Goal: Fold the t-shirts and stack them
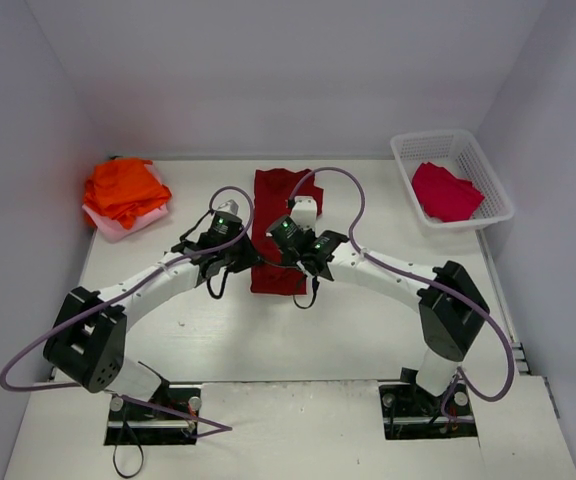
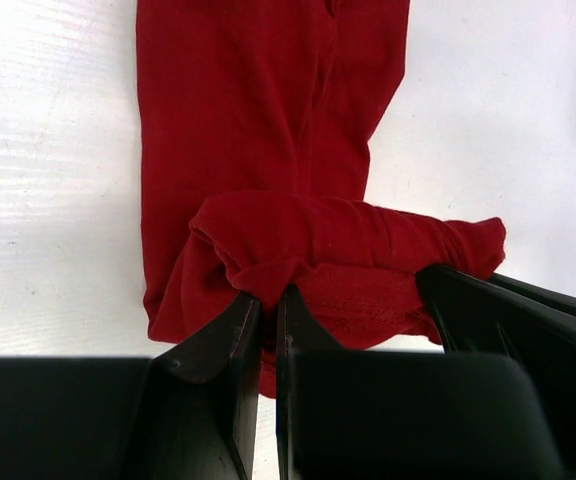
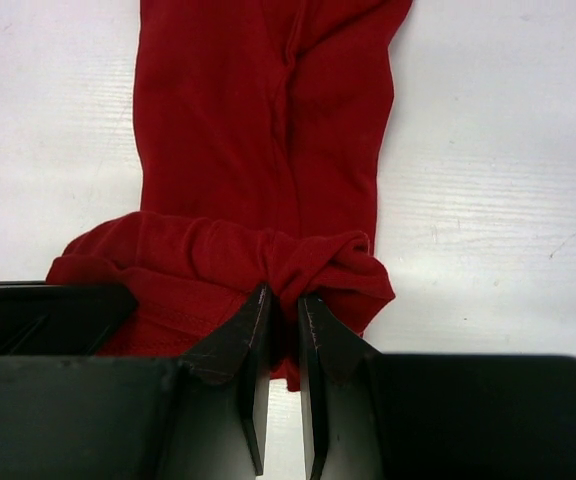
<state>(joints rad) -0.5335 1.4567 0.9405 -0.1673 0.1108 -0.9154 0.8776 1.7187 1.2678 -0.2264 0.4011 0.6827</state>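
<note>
My left claw and right claw are clenched side by side on the near hem of the dark red t-shirt. It lies mid-way across the surface as a narrow strip. Its long axis runs from both claws straight toward the far edge, so I judge the fold goes that way. The orange t-shirts at the far left corner and the basket at the far right sit well apart from that path.
</note>
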